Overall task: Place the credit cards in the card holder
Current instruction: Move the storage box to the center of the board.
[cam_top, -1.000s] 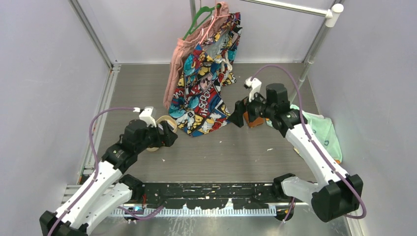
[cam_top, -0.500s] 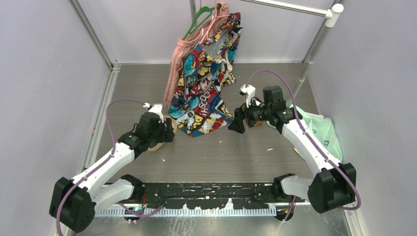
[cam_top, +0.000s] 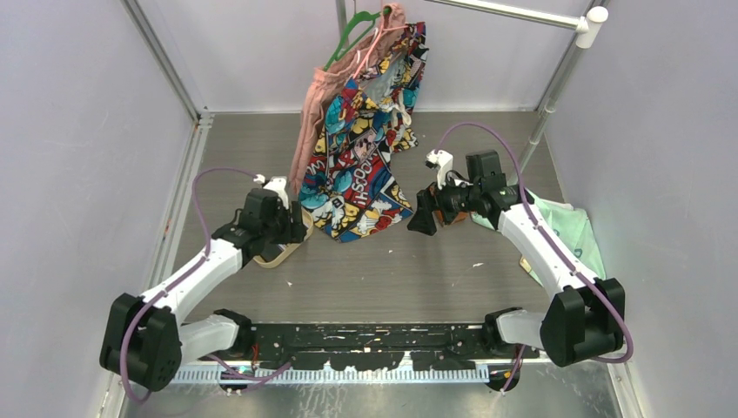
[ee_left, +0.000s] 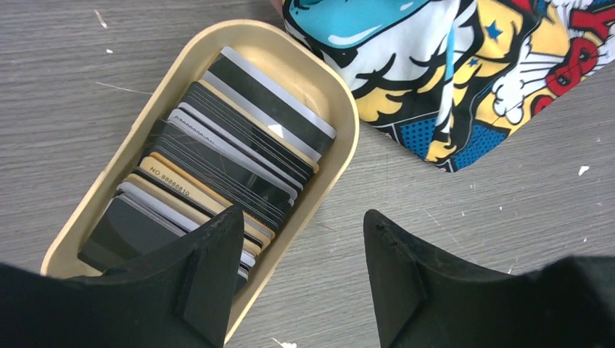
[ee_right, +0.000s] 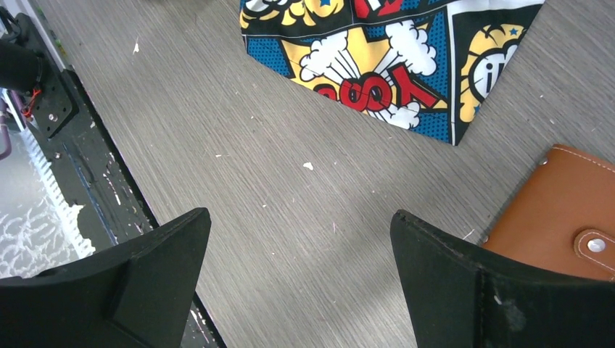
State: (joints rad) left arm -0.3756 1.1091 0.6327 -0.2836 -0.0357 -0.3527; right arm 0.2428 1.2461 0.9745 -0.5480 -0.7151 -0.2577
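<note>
Credit cards [ee_left: 217, 167], black, grey-striped and yellow, lie stacked and overlapping in an oval light-wood tray [ee_left: 347, 116] that fills the left half of the left wrist view. The stack runs lengthwise from the tray's upper end toward the lower left corner of the frame.

Left claw [ee_left: 302, 214]: fingers [ee_left: 210, 275] spread wide, holding nothing. One tip overlaps the lower end of the stack in this view, but whether it touches the cards cannot be told. The other hangs over bare table [ee_left: 87, 80]. Comic-print fabric [ee_left: 464, 65] occupies the upper right of the frame, its edge meeting the tray's upper rim.

Card holder [ee_right: 558, 206]: tan-brown leather, lying flat on the table at the lower right edge of the right wrist view, round snap button [ee_right: 596, 245] facing up. It is partly hidden behind one finger.

Right claw [ee_right: 299, 216]: spread wide and empty, over bare table just left of the card holder. The fabric's lower corner crosses the top of that frame, apart from the holder.

Top view: the left arm sits at centre left over the tray, the right arm at centre right. The fabric hangs from a pink hanger [cam_top: 348, 30] at upper centre. A pale green cloth [cam_top: 574, 235] lies at the right edge.
</note>
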